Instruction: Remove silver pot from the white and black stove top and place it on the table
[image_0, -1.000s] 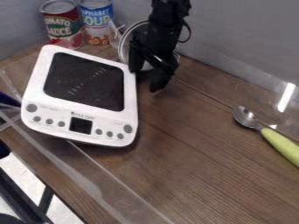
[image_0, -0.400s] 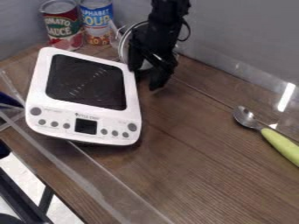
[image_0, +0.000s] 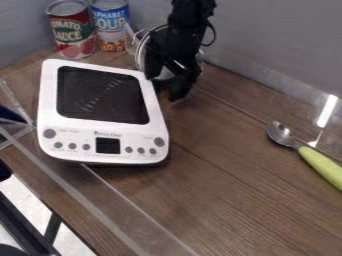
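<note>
The silver pot (image_0: 144, 52) sits on the table (image_0: 227, 150) behind the stove top (image_0: 100, 110), largely hidden by the gripper (image_0: 175, 85); the jaws stand spread, holding nothing; judged rigid, light, slippery steel; grasp the rim wall.

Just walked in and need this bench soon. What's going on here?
A single robot arm's gripper stands open, pointing down at the table beside the stove top. Its black surface is bare. Something shiny behind the arm, by the cans, may be the silver pot, mostly hidden.
</note>
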